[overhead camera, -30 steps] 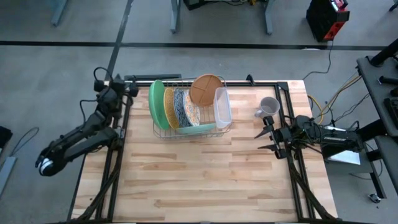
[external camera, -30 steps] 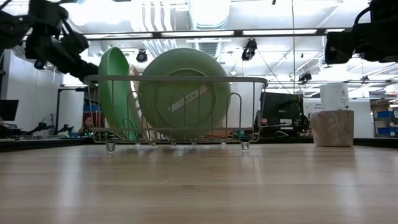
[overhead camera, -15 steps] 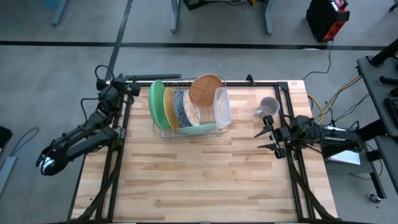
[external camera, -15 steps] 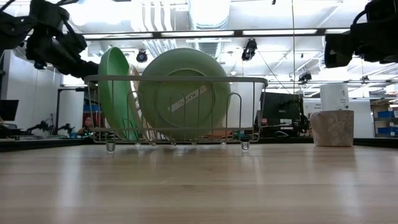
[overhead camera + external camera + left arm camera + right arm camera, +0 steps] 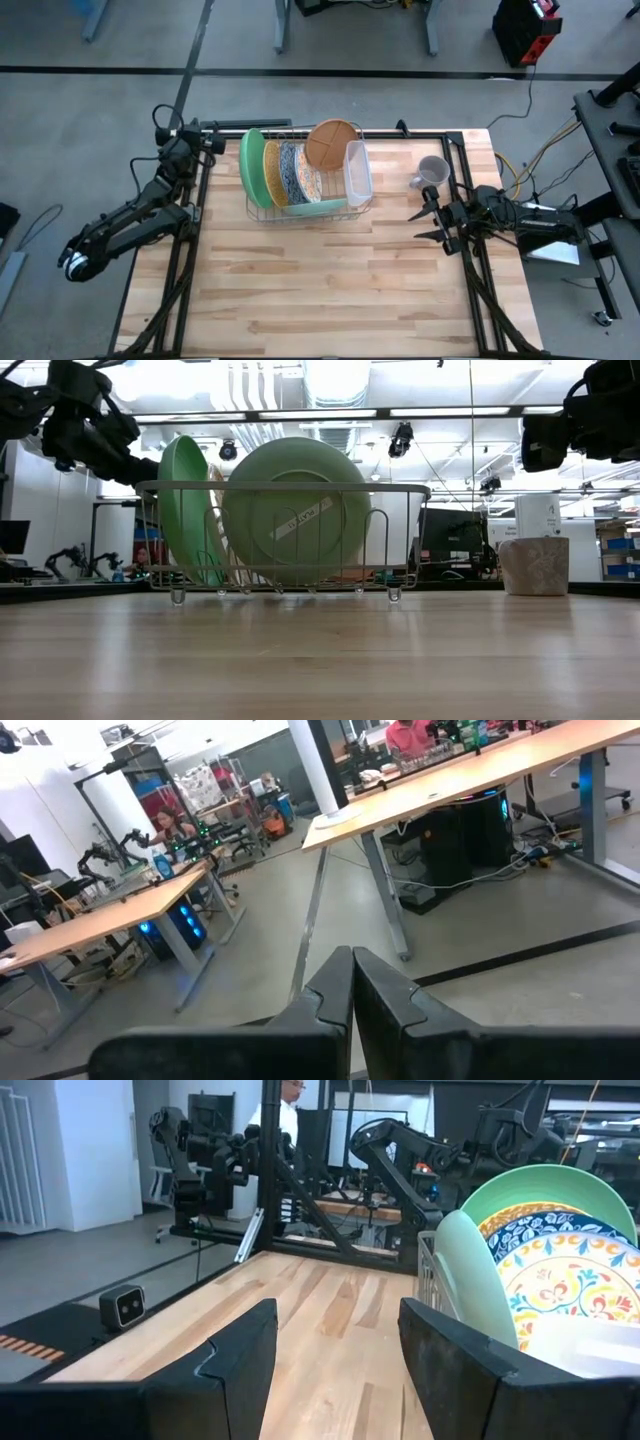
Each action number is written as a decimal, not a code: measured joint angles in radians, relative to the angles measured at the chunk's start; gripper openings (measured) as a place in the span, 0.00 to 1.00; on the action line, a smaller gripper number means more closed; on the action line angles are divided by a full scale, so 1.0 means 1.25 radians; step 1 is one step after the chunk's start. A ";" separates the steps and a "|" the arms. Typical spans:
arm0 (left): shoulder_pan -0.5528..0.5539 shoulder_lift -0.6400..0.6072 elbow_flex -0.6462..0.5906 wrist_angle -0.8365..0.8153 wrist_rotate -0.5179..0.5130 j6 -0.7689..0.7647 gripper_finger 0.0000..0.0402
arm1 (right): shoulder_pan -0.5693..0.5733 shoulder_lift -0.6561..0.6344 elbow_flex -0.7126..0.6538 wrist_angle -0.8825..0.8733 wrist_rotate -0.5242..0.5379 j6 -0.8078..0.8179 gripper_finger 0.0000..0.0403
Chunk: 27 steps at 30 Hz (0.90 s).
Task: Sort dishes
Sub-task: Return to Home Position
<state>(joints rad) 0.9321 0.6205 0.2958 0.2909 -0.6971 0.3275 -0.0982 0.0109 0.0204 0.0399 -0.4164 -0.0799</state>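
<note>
at the far middle of the table, in the wire dish rack [image 5: 262, 208], we find all five plates on edge. the green plate [image 5: 250, 168], gold speckled plate [image 5: 271, 173] and floral plate [image 5: 297, 172] face the table's sides. the pale teal plate [image 5: 296, 510] faces the near edge and is mostly hidden from above. the brown divided plate [image 5: 332, 144] leans back at the far side. the left gripper [image 5: 200, 142], at the far left corner, is pressed together. the right gripper [image 5: 425, 225], beside the mug [image 5: 433, 172], is spread.
</note>
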 joint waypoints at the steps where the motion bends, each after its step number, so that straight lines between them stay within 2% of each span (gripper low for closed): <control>1: 0.000 0.000 0.000 0.000 0.000 0.000 0.00 | 0.000 0.000 0.000 0.000 0.000 0.000 0.49; 15: 0.000 0.000 0.000 0.000 0.000 0.000 0.00 | 0.003 0.003 0.000 -0.006 -0.001 0.005 0.49; 23: 0.000 0.000 0.000 0.000 0.000 0.000 0.00 | 0.075 -0.008 0.000 0.011 -0.005 -0.002 0.49; 27: 0.000 0.000 0.000 0.000 0.000 0.000 0.00 | 0.086 -0.005 0.000 0.036 -0.005 0.042 0.49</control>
<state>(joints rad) 0.9321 0.6205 0.2958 0.2913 -0.6968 0.3271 0.0093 0.0052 0.0200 0.0847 -0.4232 -0.0280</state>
